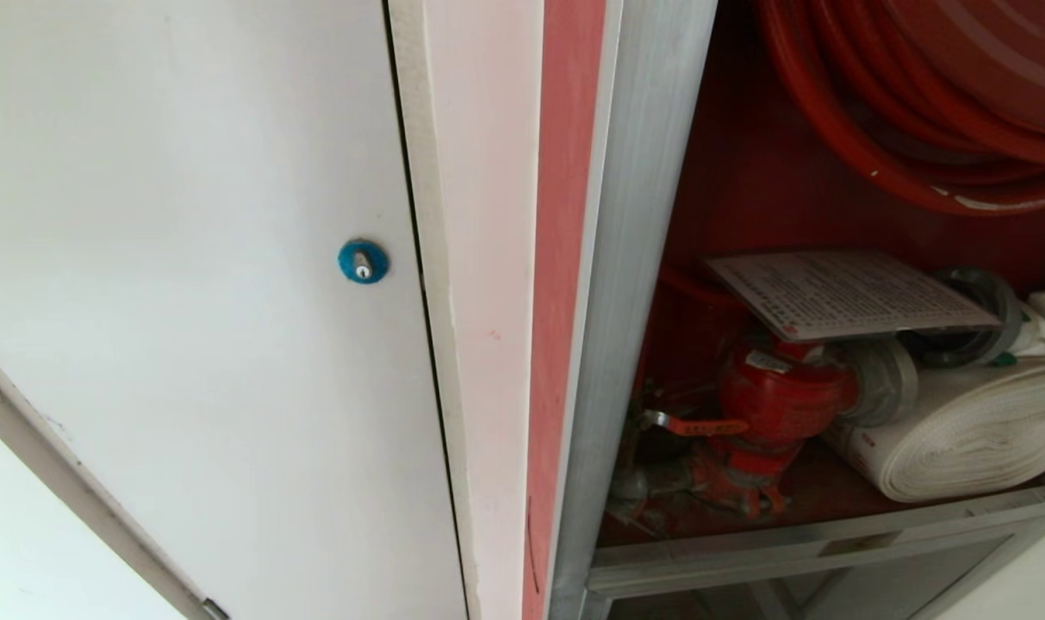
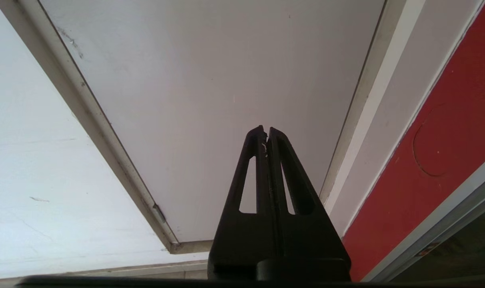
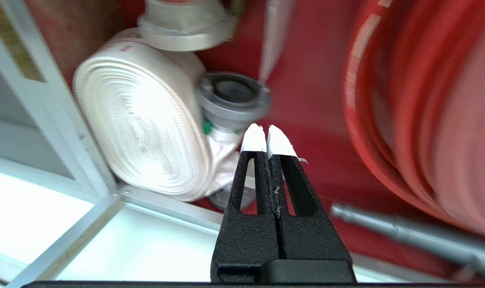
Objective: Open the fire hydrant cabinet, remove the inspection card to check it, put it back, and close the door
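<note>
Head view: fire hydrant cabinet [image 1: 634,284] standing open, aluminium frame upright down the middle, red interior to its right. Inspection card [image 1: 849,293] lying flat and slightly tilted on top of the red valve [image 1: 776,392], printed side up, one corner reaching over a grey hose coupling [image 1: 974,314]. White rolled hose [image 1: 970,430] resting on the cabinet floor just right of the valve, touching the lower frame rail. Red hose reel [image 1: 910,103] filling the upper right of the compartment. Plain white panel door [image 1: 186,301] with a blue round lock [image 1: 363,261] occupying the left half. Neither arm visible here, nor the glass door.

Right wrist view: right gripper [image 3: 267,138] in front of the cabinet, fingers pressed together with nothing between them, white-taped fingertips [image 3: 253,140] touching. Rolled hose [image 3: 142,124] and its grey coupling [image 3: 232,96] just beyond the tips, apart from them; red reel coils [image 3: 418,112] on the other side. Card seen only edge-on as a pale blurred strip [image 3: 272,40] farther in, well apart from the fingers. Much of this view smeared.

Left wrist view: left gripper [image 2: 266,132] clenched as well, holding nothing, parked facing the white panel door [image 2: 210,80], with a red strip of the cabinet side [image 2: 434,160] beside it.
</note>
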